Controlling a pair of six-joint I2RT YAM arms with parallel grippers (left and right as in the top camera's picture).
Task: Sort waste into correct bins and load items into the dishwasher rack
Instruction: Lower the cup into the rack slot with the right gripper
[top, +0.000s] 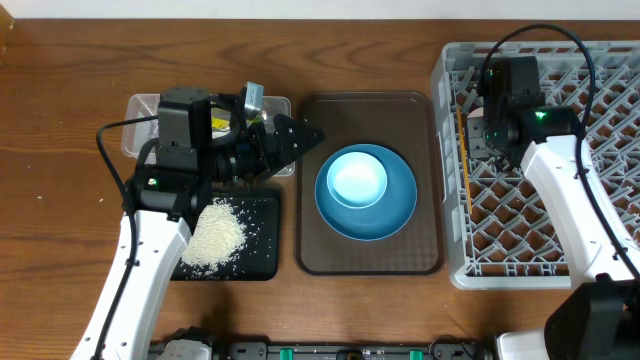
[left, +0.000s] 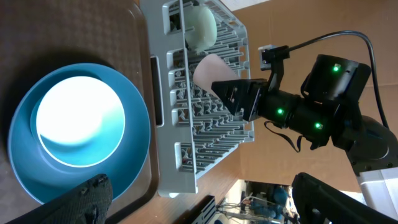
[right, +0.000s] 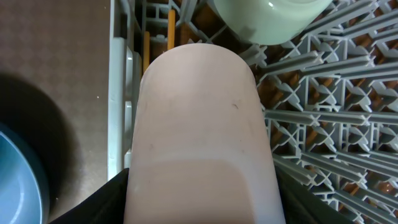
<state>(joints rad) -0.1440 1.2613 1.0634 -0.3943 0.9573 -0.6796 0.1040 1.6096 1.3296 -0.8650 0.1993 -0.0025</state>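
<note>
One pink cup (right: 198, 130), long axis along right end effector (left: 231, 93), over rack (right: 323, 124).

A robotics lab bench staged as a kitchen: wooden table (top: 60, 120), cabled arms (top: 570, 190), dishwasher rack (top: 447, 200) under the right gripper (left: 233, 93).

mint-green bowl (right: 267, 18) close ahead of the right gripper (right: 199, 208) and its clamped pink cup (right: 199, 124), chopsticks (right: 171, 28) alongside, pegs of the dishwasher rack (right: 323, 124) crowding underneath, left gripper (top: 295, 140) spread wide, blue plate (left: 134, 124) and small bowl (left: 78, 121) ahead of it, bare brown tray (left: 74, 31) between
</note>
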